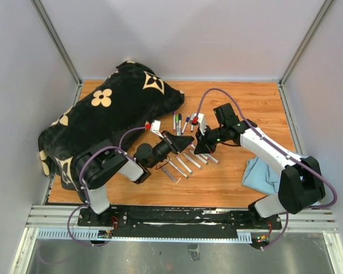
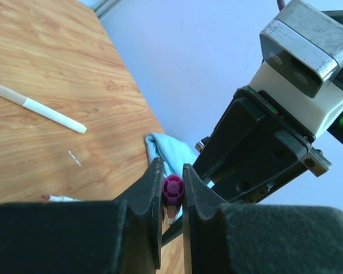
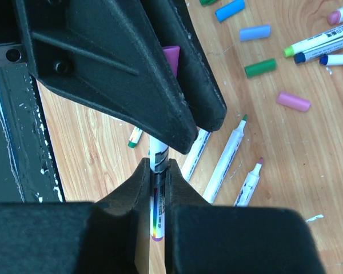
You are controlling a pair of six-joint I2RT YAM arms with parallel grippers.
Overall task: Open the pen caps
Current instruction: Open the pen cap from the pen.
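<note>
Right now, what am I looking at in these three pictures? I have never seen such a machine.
Two black-and-white robot arms, the left arm and the right arm, are bolted at a wooden table's near edge. One picture looks down from above; the other two come from a camera on each wrist. On the table lie a black plush bundle with beige flowers, a light blue cloth, thin white markers and loose coloured plastic caps. The left arm's jaws are shut on a purple plastic cap; the right arm's jaws are shut on that marker's white barrel.
</note>
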